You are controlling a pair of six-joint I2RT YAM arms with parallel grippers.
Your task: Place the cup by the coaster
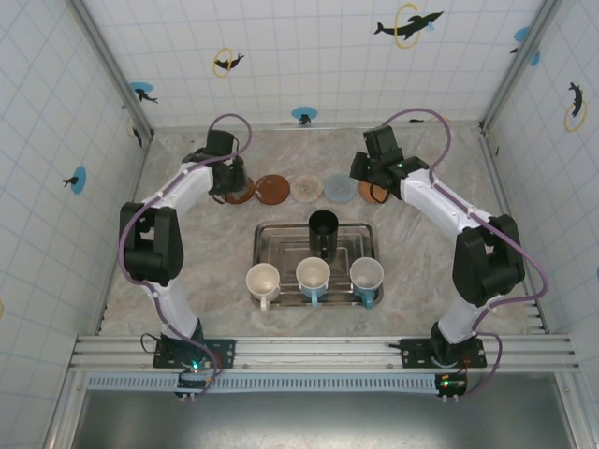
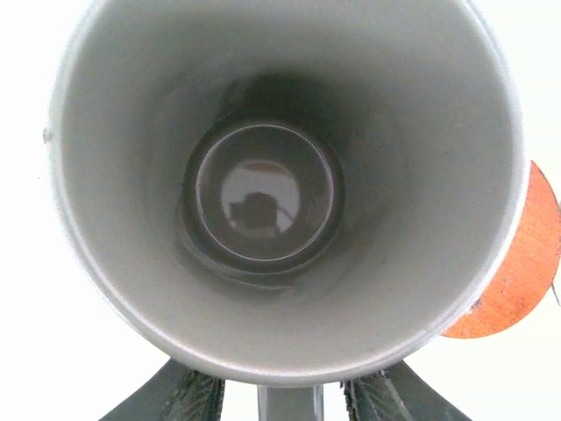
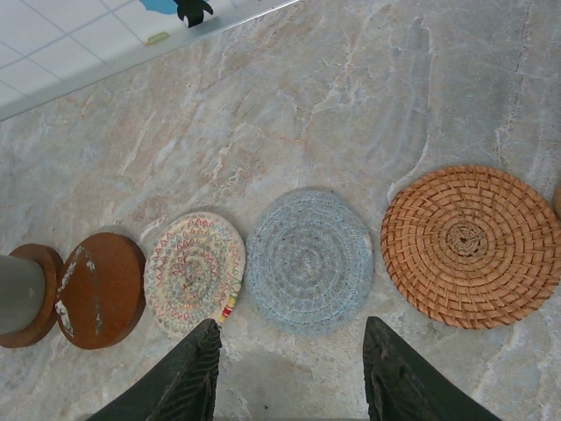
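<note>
- Tall grey cup (image 2: 289,175) stood upright on round brown coaster (image 2: 526,272), directly beneath left end effector (image 2: 285,390), its fingers apart.
- Right end effector (image 3: 294,368), farther off, fingers apart, empty.

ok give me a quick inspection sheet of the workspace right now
surface: marble-look table, no spills seen
job's things: grey cup upright on the orange coaster
clutter: brown wooden coaster, multicolour woven coaster, blue-grey woven coaster, wicker coaster in a row; metal tray holding a black cup, three pale cups along its near edge
grippers: left gripper open at the grey cup's side; right gripper open, empty
cables: purple cables looping off both arms
surroundings: tiled walls with dolphin stickers
</note>
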